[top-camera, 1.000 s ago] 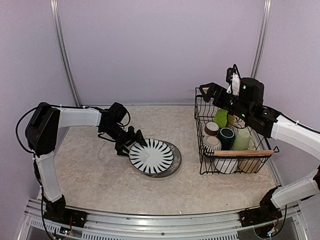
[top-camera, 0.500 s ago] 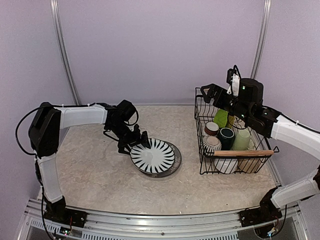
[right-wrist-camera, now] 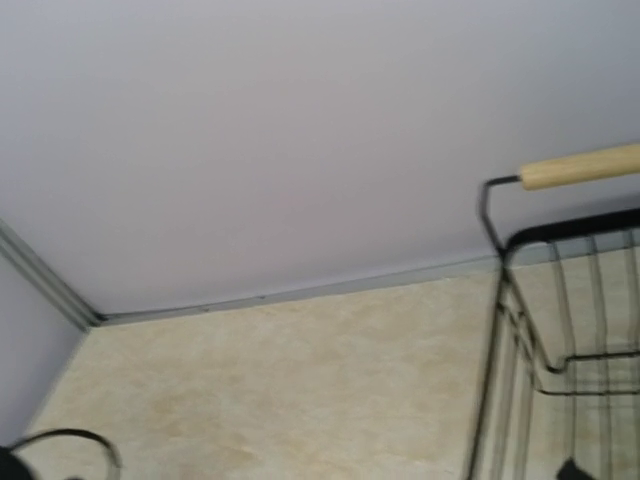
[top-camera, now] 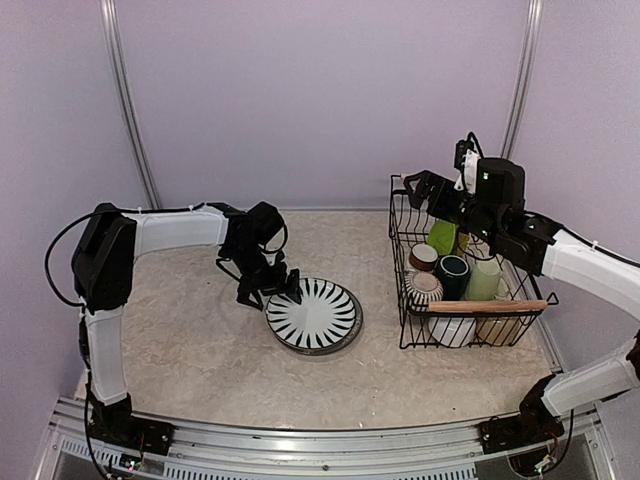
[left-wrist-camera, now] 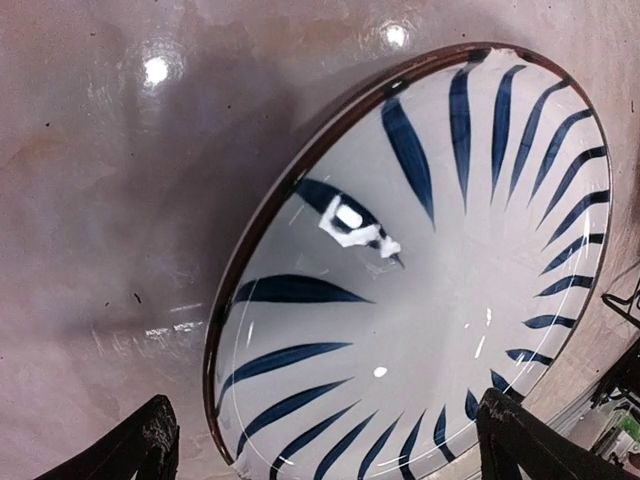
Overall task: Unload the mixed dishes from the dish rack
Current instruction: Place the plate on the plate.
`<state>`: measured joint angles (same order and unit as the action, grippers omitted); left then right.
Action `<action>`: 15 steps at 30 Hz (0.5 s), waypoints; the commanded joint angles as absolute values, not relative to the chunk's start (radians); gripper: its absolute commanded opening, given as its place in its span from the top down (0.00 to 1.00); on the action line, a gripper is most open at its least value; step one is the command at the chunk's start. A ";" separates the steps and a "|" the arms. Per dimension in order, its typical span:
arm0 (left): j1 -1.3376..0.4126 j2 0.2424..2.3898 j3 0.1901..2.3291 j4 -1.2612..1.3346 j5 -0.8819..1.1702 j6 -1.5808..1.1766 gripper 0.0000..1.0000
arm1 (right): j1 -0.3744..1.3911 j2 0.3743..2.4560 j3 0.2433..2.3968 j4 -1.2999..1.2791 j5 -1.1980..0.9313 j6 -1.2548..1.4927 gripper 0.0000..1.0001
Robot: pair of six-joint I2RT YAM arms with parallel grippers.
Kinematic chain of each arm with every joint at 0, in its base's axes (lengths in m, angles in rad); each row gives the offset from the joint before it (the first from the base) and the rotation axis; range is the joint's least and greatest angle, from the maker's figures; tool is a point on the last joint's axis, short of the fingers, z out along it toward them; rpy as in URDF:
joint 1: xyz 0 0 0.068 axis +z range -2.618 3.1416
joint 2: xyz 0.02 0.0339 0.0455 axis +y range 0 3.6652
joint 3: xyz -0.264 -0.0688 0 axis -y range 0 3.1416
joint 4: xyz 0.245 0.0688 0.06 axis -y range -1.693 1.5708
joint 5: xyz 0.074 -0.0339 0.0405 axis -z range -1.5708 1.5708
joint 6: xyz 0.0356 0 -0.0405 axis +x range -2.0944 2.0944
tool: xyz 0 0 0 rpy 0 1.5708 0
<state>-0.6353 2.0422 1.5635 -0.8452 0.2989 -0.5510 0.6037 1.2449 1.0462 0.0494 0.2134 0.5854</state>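
The dish rack [top-camera: 404, 305] sat at three o'clock on the table [top-camera: 200, 350], and it was loaded! A lime-green plate [top-camera: 441, 236] stood upright toward its twelve o'clock end. A brown-white mug [top-camera: 423, 256] and a dark teal mug [top-camera: 452, 274] were in the middle, with a pale green mug [top-camera: 485, 280] at their three o'clock. A striped cup [top-camera: 424, 290] sat by the nine o'clock wall, and white bowls [top-camera: 452, 330] lay under the near wooden handle [top-camera: 487, 306] at six. Near the table's centre, the black-and-white striped plate [top-camera: 312, 312] lay stacked on a dark plate [top-camera: 353, 322], whose rim showed at four o'clock. The left gripper [top-camera: 270, 293] was low at that stack's ten o'clock edge, jaws spread wide and gripping nothing. Its wrist view had the fingertips [left-wrist-camera: 145, 450] out at the bottom corners, the striped rim between them. The right gripper [top-camera: 413, 184] was up over the rack's eleven o'clock corner, jaws wide too and empty. Its camera looked past the far handle [right-wrist-camera: 580, 166] at the back wall [right-wrist-camera: 250, 130].
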 commanded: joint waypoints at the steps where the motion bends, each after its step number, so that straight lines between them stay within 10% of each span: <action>1: -0.627 1.986 1.579 -0.875 0.227 -0.501 0.01 | 0.597 1.250 1.090 -0.115 0.344 0.540 0.00; 15: -0.516 1.557 1.360 -0.552 0.385 -0.474 0.01 | 0.297 1.487 1.281 -0.489 0.340 0.428 0.04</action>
